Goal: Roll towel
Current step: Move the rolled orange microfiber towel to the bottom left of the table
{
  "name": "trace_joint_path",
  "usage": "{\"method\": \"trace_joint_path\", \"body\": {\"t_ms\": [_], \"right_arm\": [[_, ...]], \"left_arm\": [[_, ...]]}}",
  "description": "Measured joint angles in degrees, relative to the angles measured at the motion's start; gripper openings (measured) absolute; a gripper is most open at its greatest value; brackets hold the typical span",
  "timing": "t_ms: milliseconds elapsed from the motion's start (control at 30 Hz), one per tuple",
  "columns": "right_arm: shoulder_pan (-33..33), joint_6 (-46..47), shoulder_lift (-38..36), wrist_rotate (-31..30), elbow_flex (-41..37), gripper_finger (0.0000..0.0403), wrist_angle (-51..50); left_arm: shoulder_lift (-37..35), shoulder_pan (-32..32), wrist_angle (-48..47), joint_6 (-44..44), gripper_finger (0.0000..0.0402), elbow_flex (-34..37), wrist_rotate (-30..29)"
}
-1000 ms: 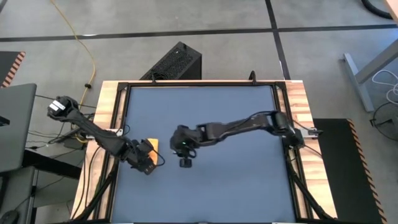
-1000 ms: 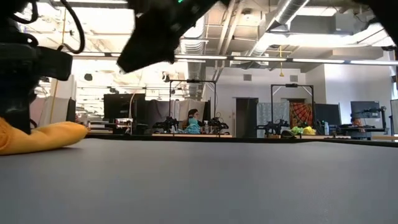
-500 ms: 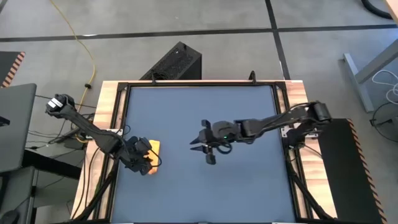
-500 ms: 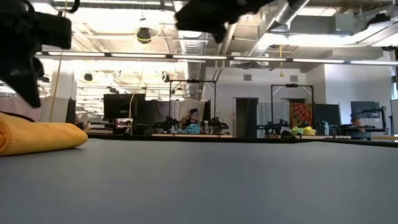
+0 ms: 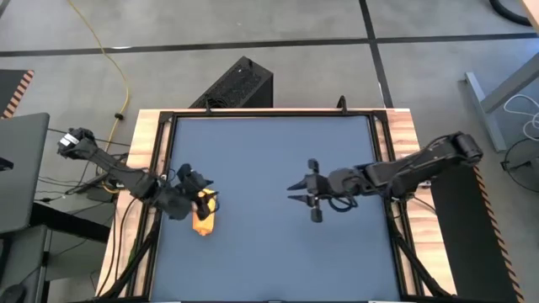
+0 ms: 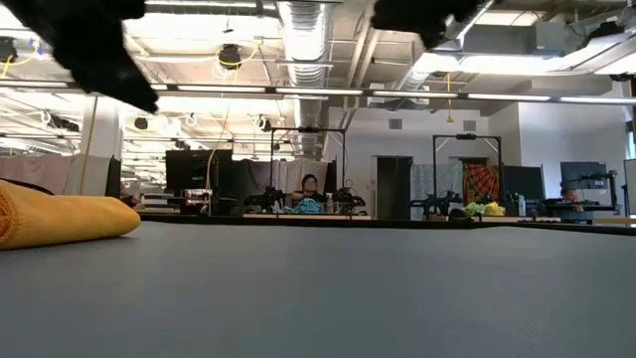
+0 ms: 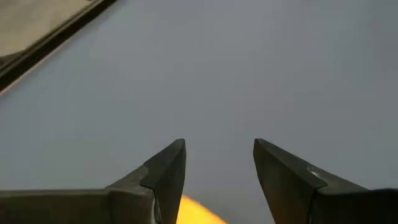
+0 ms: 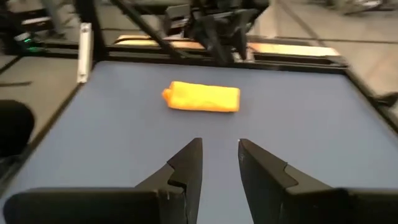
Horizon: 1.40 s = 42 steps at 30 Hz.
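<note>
Now the towel (image 5: 203,214) lies as a small yellow-orange roll on the blue-grey table (image 5: 269,160), out at about nine o'clock from the middle of the table, close to the left edge. From the table-height camera it shows as a soft roll (image 6: 62,220) lying flat. From the right wrist camera it is a neat short roll (image 8: 201,98) with nothing touching it.

The left gripper (image 5: 190,183) hangs just beside the roll, on its far side, lifted off it. Its two fingers (image 7: 166,174) are partly open and hold nothing; only a bit of yellow shows under them.

Farther off, at about three o'clock from the middle, the right gripper (image 5: 301,192) floats over bare table, well apart from the towel. Its fingers (image 8: 186,165) are partly apart, with only empty air in the gap.

I think the rolling looks done, and this step is letting go and backing off. Next, both arms need only lift clear without bumping the roll, or it could come undone.
</note>
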<state>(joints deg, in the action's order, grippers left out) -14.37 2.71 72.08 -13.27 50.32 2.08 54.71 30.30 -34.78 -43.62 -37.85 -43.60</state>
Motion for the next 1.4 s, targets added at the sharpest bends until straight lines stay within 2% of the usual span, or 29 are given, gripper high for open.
{"method": "trace_joint_path", "body": {"t_ms": [133,333,433,500,633,733,867,1033,1267,1400], "right_arm": [[-1.08,1.69,-4.38,-5.69,-4.98,0.0130,0.45],[0.29,4.07,-7.88,-7.76,-10.00,0.0130,3.97],[0.80,6.57,-8.84,-7.87,-11.58,0.0130,2.77],[0.89,7.86,-9.29,-7.85,-11.92,0.0130,1.40],[0.48,8.06,-9.43,-7.85,-12.24,0.0130,-0.13],[0.83,7.49,-9.55,-7.81,-12.23,0.0130,-0.08],[1.44,7.44,-9.63,-7.78,-12.21,0.0130,-0.47],[1.39,7.30,-9.50,-7.76,-12.21,0.0130,-0.47],[1.42,8.18,-9.47,-7.72,-12.19,0.0130,0.10],[1.24,8.43,-9.47,-7.68,-12.19,0.0130,0.14]], "left_arm": [[1.57,-7.69,6.31,10.02,0.0180,0.00,4.80],[3.87,-18.77,18.90,26.44,0.0180,0.80,15.55],[3.62,-21.44,20.29,27.46,0.0180,4.22,19.47],[3.21,-22.24,18.82,24.79,0.0180,7.06,20.98],[2.43,-20.04,15.58,18.63,0.0180,10.95,24.59],[1.91,-17.30,10.41,16.19,0.0180,10.35,25.82],[1.82,-12.78,3.94,14.29,0.0180,8.51,30.47],[3.84,-8.76,-1.96,12.06,0.0180,8.44,32.24],[13.15,-4.33,3.47,10.38,0.0180,8.33,38.05],[16.99,1.30,6.14,4.72,0.0180,8.14,37.94]]}}
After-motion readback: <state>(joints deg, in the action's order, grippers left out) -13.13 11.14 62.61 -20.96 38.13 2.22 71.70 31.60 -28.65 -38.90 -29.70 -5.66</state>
